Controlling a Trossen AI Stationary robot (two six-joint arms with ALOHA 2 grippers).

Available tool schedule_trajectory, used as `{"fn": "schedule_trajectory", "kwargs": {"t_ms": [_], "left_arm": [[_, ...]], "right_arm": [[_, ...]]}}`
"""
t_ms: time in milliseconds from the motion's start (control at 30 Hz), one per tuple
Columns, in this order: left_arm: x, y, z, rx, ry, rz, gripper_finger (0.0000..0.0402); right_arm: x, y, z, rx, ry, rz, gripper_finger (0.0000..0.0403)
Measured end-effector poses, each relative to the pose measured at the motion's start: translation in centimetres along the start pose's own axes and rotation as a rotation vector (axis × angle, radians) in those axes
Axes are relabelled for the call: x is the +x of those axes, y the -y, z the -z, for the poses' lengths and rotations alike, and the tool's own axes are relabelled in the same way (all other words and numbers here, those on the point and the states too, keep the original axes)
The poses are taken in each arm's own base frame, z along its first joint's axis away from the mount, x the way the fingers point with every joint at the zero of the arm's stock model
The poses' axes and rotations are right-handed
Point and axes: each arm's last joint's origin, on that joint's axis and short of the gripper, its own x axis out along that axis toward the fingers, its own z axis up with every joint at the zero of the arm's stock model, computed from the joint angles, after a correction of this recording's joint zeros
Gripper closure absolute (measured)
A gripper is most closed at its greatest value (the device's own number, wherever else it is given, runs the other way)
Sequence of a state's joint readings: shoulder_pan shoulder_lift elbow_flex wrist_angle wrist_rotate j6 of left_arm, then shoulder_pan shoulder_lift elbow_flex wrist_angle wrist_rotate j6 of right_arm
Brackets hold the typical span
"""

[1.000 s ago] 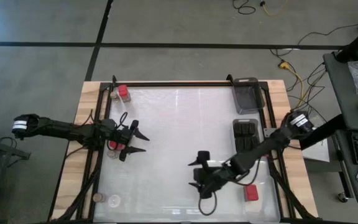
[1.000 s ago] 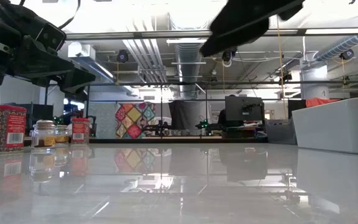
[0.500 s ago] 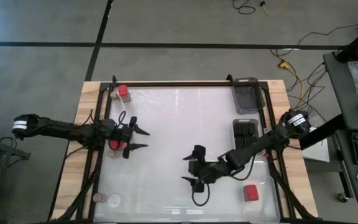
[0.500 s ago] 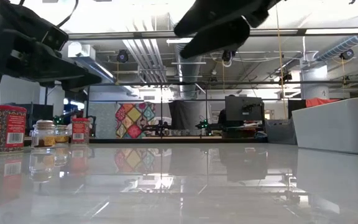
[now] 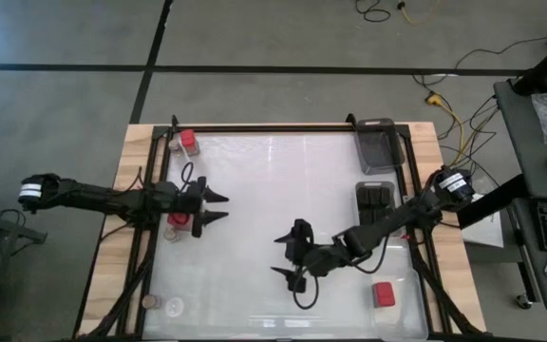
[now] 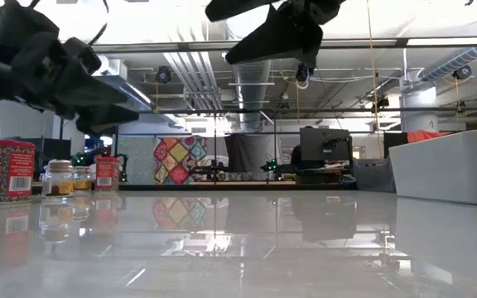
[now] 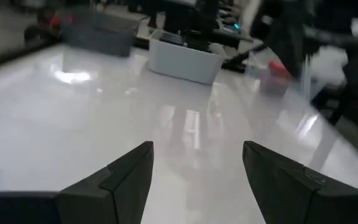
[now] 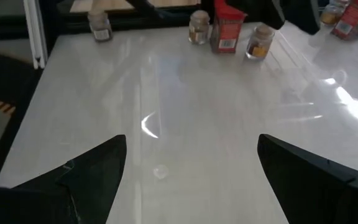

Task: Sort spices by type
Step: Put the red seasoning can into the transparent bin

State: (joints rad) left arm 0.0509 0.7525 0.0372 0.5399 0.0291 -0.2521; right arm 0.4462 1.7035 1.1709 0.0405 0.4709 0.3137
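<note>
From above, my left jaws hang over the left side of the white worktop, spread apart and holding nothing. My right jaws hang near the middle, wide apart and empty too. A red tin stands upright near the right front corner, its long side running front to back. Another red tin stands at the back left. Dark blocks sit in a white bin on the right.

From the low view, a big red tin stands upright at the left, with a small round jar beside it.

My right wrist view shows a red tin standing between two little jars with brown tops.
</note>
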Motion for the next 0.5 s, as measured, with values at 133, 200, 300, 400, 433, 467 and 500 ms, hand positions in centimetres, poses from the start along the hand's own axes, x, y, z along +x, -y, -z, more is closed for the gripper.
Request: {"fn": "schedule_trajectory", "kwargs": {"t_ms": [133, 200, 300, 400, 433, 467, 500], "left_arm": [[0.0, 0.0, -0.1, -0.165, 0.011, -0.012, 0.017], [0.0, 0.0, -0.3, -0.21, 0.022, 0.0, 0.017], [0.3, 0.3, -1.1, -0.244, 0.032, 0.016, 0.017], [0.8, 0.8, -3.0, -0.253, 0.029, 0.026, 0.017], [1.0, 1.0, -3.8, -0.254, 0.008, 0.019, 0.017], [1.2, 1.2, -4.5, -0.255, -0.037, 0.002, 0.017], [1.3, 1.4, -5.3, -0.251, -0.099, -0.023, 0.017]], "right_arm": [[0.1, 0.1, -0.1, 0.003, 0.003, 0.004, 0.0049], [0.0, 0.1, 0.0, 0.003, 0.003, 0.003, 0.005], [0.1, 0.1, -0.1, 0.0, 0.002, 0.003, 0.0051], [0.1, 0.2, -0.1, -0.007, 0.002, 0.006, 0.0049], [0.1, 0.2, -0.1, -0.007, 0.002, 0.006, 0.0049], [0.1, 0.2, -0.1, -0.007, 0.002, 0.006, 0.0049], [0.1, 0.2, -0.1, -0.007, 0.001, 0.006, 0.0049]]}}
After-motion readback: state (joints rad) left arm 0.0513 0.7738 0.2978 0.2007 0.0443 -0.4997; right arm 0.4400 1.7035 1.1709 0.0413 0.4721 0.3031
